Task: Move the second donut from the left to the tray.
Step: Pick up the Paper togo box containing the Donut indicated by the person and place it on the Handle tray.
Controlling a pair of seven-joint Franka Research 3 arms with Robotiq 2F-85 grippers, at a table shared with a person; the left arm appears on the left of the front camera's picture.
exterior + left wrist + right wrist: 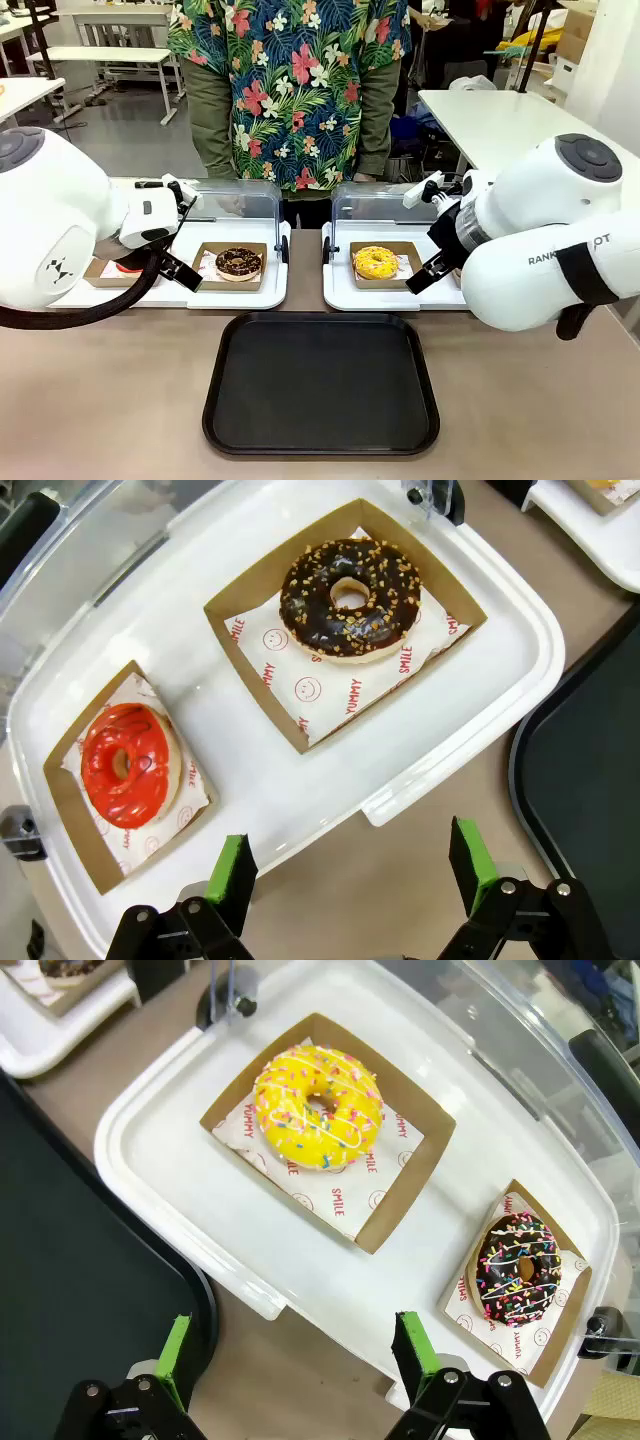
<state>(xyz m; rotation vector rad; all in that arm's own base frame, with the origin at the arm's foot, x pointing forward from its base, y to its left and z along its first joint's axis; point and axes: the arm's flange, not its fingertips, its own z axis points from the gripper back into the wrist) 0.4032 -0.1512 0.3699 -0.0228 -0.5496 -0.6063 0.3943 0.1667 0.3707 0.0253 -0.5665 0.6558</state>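
Evidently poised to reach, the left gripper (pixel 350 865) hovers empty, its green-padded jaws spread wide, facing the round, glossy chocolate-glazed donut (pixel 350 598) flecked with pale crumbs. The donut sits on white printed paper in a shallow brown cardboard box (pixel 245 665), whose stiff walls probably spare the sticky glaze. The right gripper (pixel 295 1345) is likewise spread and empty. The flat black rimmed tray (pixel 320 385) lies near.

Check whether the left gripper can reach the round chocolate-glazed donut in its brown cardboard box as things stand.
Probably yes. The left gripper hangs open just short of the white display tray, the clear domed lid stands raised, and nothing lies over the chocolate-glazed donut or its cardboard box.
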